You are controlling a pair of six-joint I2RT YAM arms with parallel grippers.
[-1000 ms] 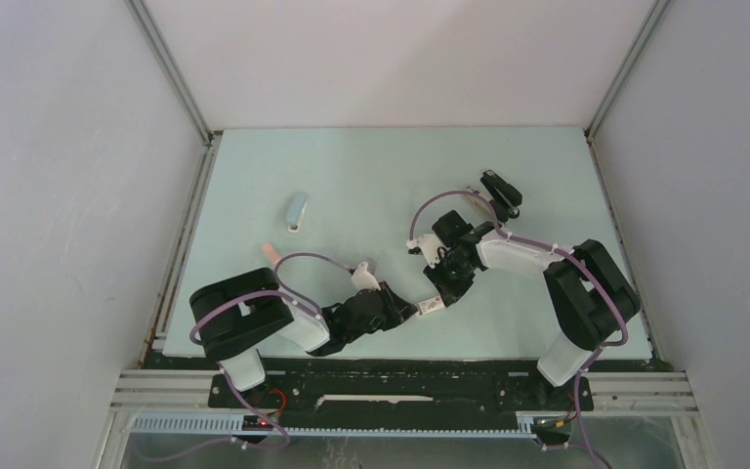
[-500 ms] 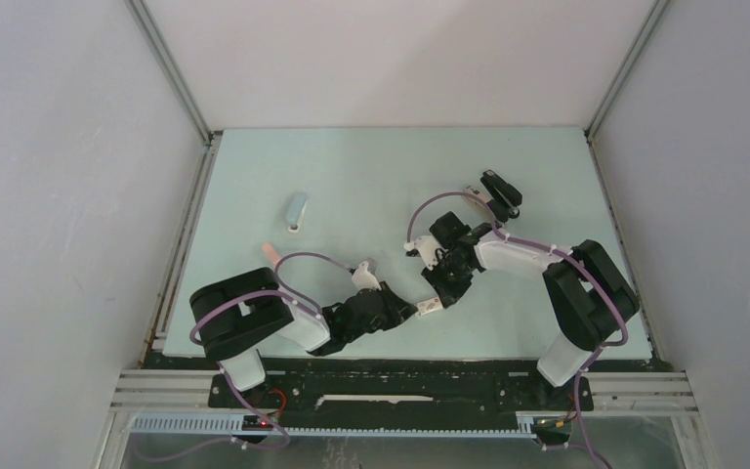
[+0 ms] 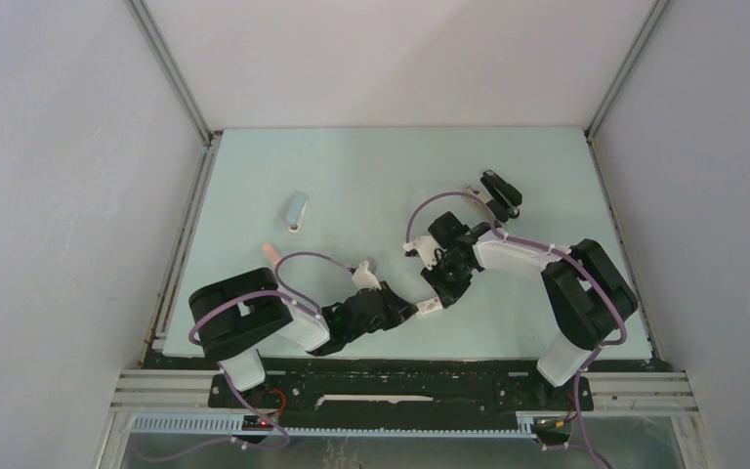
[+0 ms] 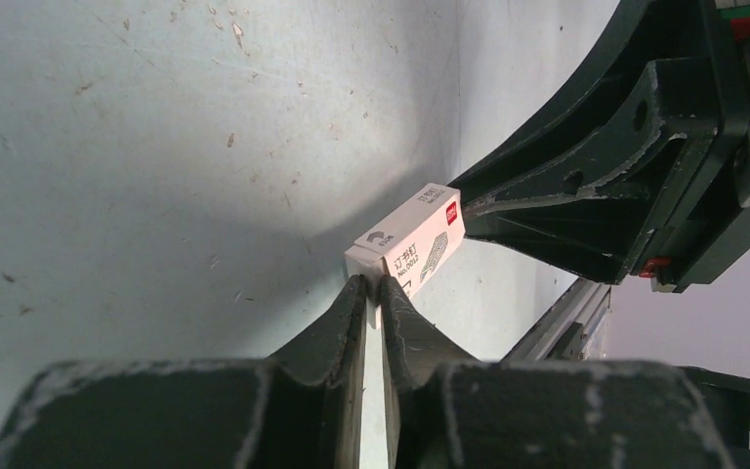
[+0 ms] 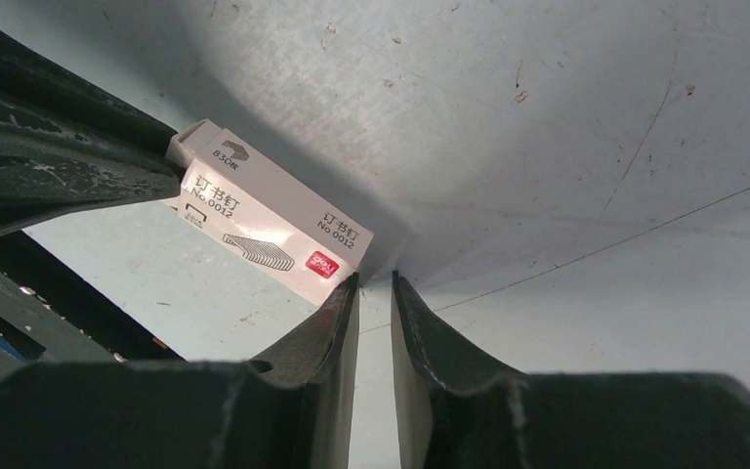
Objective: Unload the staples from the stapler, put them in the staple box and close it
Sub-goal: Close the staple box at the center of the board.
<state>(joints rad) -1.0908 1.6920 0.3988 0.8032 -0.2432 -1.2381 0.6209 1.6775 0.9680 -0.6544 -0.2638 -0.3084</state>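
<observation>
Tabletop [image 3: 352,176] is a pale mint green, and up close it's peppered with dark specks and fine scratches. The little box [image 5: 269,230] low in the middle is white with black lettering, a grey line drawing and a small red logo. Upper left there's a light blue stapler [image 3: 297,209] with a pink block [image 3: 271,252] below it, and upper right a black stapler [image 3: 501,192]. The arms [image 3: 513,254] are black and white, with purple cables [image 3: 437,199].

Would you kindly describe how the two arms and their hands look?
Both the left arm and right arm have bulky black joints, white links and looping purple cables. The left hand and right hand each have two matte black, scuffed fingers tapering to tips.
</observation>
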